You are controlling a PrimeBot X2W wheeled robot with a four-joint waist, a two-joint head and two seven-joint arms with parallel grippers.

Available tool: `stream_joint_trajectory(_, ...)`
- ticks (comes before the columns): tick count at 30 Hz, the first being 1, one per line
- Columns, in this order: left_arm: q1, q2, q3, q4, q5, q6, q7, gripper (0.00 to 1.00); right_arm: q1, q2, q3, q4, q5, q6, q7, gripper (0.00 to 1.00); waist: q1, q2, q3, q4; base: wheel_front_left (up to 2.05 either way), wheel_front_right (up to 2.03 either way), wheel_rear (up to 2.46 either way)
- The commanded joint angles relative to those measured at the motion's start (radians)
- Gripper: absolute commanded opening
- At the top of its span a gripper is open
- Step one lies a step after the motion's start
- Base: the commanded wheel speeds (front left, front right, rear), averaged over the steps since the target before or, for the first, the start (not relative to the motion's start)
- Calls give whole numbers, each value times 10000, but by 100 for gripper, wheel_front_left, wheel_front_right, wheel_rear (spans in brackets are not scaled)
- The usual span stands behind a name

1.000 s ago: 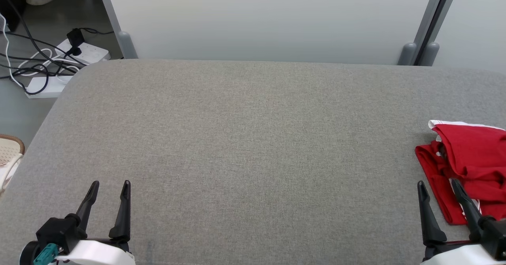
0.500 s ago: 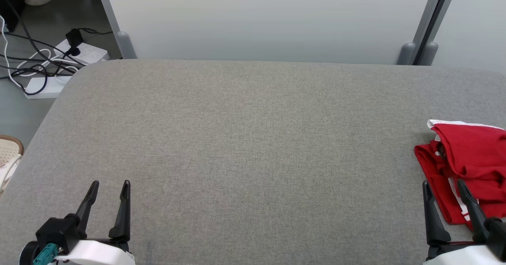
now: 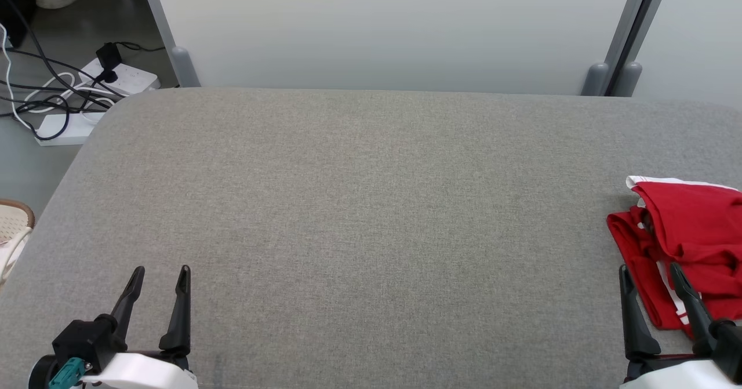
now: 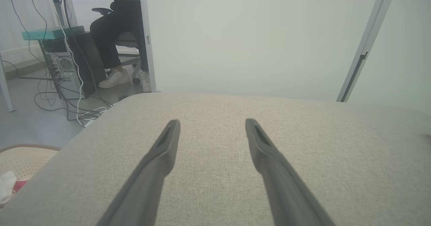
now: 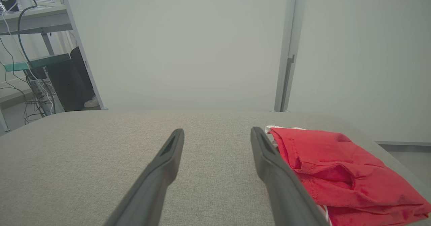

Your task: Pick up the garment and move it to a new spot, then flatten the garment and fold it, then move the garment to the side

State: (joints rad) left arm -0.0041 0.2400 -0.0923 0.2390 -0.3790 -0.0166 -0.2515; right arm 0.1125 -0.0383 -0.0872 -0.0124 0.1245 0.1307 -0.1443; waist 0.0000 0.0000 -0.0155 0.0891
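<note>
Head view first: the left fingers point(image 3: 181, 302) are spread wide with nothing between them, hanging over the near-left of the bench point(image 3: 371, 203). The right fingers point(image 3: 630, 308) are just as wide and also empty, over at the near-right. In the right wrist view one of them runs right alongside the garment point(image 5: 336, 172); I can't tell if it's actually touching.

The garment point(image 3: 690, 226) is red with white trim, lying in a lumpy, loosely layered bundle at the far right of the bench, close to that edge. Honestly it could be a pile waiting to be grabbed, or a so-so fold already parked at the side. This one shot fits both.

What I'd worry about:
- It's so near the edge that a sideways bump from the right fingers could shove it off the bench.
- A pinch that only catches the top layer would let the bundle fall open.
- Fingertips going too low could snag the bench's fabric cover.
</note>
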Motion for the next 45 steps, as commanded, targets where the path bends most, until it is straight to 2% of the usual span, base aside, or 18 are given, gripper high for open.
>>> stream_joint_trajectory(1, -406, 174, 393, -198, -65, 38, -103, 100, -296, -120, 239, -254, 22, 0, -89, 100, 0, 0, -13, 9, 0, 0, 0)
stream_joint_trajectory(3, -404, 162, 390, -192, -50, 54, -103, 100, -290, -120, 240, -283, 13, 0, -69, 100, 0, 0, -24, 14, 0, 0, 0)
stream_joint_trajectory(4, 0, -29, 6, 25, -10, 4, 0, 0, 0, 2, -2, -21, 0, 2, 2, 0, 0, 0, -27, 15, 0, 0, 0)
stream_joint_trajectory(9, 6, -192, 25, 309, -261, -22, 140, 0, -16, 48, 16, 248, 298, 2, 53, 0, 2, 0, -30, 3, 0, 0, 0)
stream_joint_trajectory(14, -19, -248, 101, 291, -661, -59, 263, 0, -79, 35, 13, 312, 798, 2, 140, 0, 23, 0, -42, -32, 0, 0, 0)
stream_joint_trajectory(19, -50, -318, 174, 273, -1155, -104, 397, 0, -173, 18, 11, 418, 1404, 2, 237, 0, 2, 0, -16, -68, 0, 0, 0)
stream_joint_trajectory(45, -273, -680, 596, 217, -3711, -342, 1131, 0, -644, -43, -14, 917, 4515, 1, 742, 0, 1, 0, 33, -257, 0, 0, 0)
